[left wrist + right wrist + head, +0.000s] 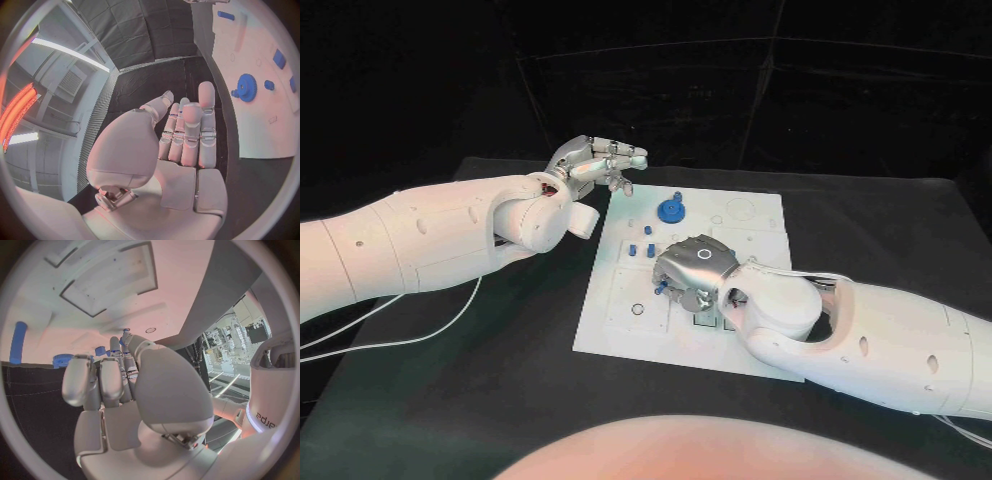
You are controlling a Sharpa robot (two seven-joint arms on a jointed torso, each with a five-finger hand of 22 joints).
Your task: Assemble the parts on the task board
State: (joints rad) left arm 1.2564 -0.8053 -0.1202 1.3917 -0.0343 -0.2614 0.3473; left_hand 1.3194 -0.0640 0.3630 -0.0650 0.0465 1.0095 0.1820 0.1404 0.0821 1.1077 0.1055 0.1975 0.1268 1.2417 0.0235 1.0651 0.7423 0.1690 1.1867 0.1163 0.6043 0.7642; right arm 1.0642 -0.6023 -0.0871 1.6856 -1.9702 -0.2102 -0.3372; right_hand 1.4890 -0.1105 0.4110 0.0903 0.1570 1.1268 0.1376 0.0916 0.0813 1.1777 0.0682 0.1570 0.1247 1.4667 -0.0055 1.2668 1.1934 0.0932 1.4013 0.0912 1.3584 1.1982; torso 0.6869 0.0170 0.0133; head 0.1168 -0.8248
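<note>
While visible overhead, blue gear [247, 88] faces left robot hand [187, 132].

- The task board [754, 345] lies flat in the middle of the black table [473, 400].
- The left hand [596, 162] hangs off the board's far left corner — fingers loosely apart, holding nothing.
- The right hand [689, 270] is knuckles-up over the board's middle, with a small blue part [659, 289] at its fingertips — whether held is unclear.
- A blue gear [671, 210] sits near the far edge, with small blue pieces [639, 249] between it and the right hand.

Left hand [596, 163] raised at the far left, fingers loosely apart — empty, right hand [692, 268] low, palm down, fingers curled under
</note>
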